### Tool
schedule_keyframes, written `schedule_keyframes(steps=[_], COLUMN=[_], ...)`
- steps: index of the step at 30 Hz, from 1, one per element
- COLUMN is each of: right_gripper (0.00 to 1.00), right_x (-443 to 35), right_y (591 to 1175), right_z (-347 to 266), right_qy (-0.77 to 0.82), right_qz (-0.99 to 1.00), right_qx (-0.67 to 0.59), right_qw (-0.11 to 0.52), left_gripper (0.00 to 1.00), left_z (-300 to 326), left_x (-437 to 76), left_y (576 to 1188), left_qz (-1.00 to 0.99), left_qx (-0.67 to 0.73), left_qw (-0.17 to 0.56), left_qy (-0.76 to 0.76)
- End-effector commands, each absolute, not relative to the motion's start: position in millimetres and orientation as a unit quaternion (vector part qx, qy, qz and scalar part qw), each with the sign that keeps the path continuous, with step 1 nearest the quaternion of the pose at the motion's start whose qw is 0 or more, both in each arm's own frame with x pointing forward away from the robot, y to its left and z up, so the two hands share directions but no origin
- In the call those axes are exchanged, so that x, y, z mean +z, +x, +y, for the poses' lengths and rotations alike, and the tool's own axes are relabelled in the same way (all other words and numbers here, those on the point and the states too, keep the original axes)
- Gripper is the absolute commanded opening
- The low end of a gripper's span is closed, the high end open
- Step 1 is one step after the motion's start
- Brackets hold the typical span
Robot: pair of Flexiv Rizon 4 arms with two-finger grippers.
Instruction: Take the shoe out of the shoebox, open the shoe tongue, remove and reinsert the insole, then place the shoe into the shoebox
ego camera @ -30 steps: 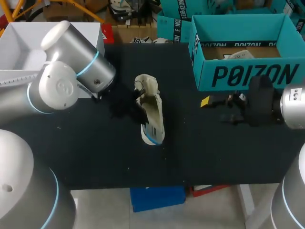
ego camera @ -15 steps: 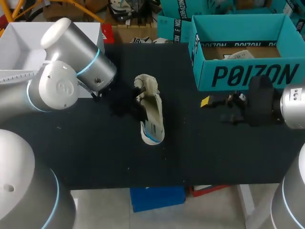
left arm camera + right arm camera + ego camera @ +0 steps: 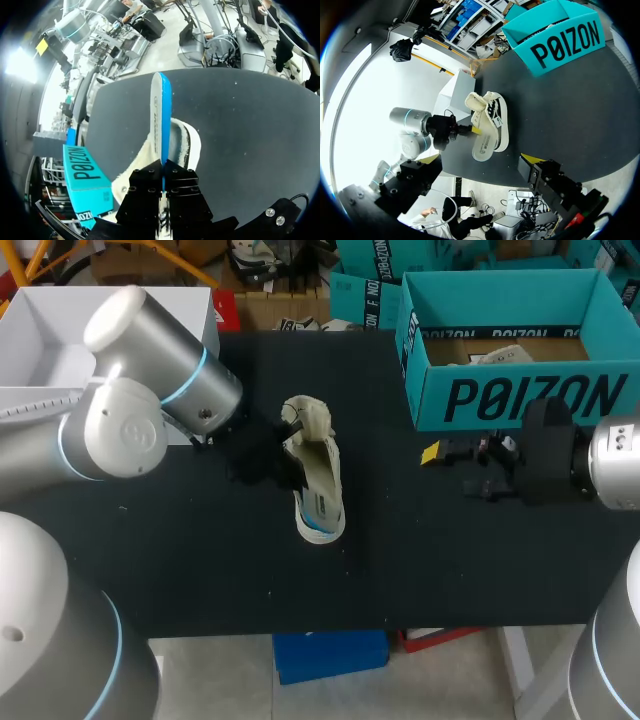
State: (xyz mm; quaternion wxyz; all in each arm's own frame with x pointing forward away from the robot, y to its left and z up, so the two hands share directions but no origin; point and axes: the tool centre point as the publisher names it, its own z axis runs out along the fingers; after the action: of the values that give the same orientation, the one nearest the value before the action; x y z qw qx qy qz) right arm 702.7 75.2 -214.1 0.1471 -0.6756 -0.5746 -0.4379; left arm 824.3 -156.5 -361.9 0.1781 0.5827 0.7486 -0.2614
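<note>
Black worktop [image 3: 200, 560], teal shoebox [image 3: 520, 400] at its far right corner, pale shoe [image 3: 312, 435] lying mid-worktop while the left arm works its insole [image 3: 322, 508].

The left gripper [image 3: 162, 200] is clamped on the thin, blue-edged insole, held on edge beside the shoe's opening. The right gripper [image 3: 440, 453] sits just before the shoebox's front wall, fingers spread, holding nothing. Over the last second the insole's blue end has gone down and shows less at the shoe's near end. I judge the insole step is underway, with the shoe not yet reboxed. From above, the left fingertips show dark against the pale shoe. Whether the insole's front is inside the shoe cannot be told.
</note>
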Motion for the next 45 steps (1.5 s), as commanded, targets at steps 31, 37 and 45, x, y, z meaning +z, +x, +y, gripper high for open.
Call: schedule_keyframes(steps=[31,37,45], right_gripper=[1.00,1.00,1.00], right_x=[-214.0,-214.0,-214.0], right_y=[703.0,703.0,703.0], right_z=[75.9,75.9,75.9], right_qy=[-0.676,-0.676,-0.676], right_qz=[-0.575,-0.575,-0.575], right_qx=[-0.438,-0.438,-0.438], right_qw=[0.147,0.147,0.147], left_gripper=[0.97,0.44,0.00], left_z=[-167.0,-170.3,-172.2], left_x=[-349.1,-347.9,-351.5], left_y=[806.7,798.5,794.0], left_qz=[0.742,0.734,0.732], left_qx=[-0.314,-0.329,-0.330], left_qw=[0.176,0.162,0.151], left_qy=[0.565,0.571,0.577])
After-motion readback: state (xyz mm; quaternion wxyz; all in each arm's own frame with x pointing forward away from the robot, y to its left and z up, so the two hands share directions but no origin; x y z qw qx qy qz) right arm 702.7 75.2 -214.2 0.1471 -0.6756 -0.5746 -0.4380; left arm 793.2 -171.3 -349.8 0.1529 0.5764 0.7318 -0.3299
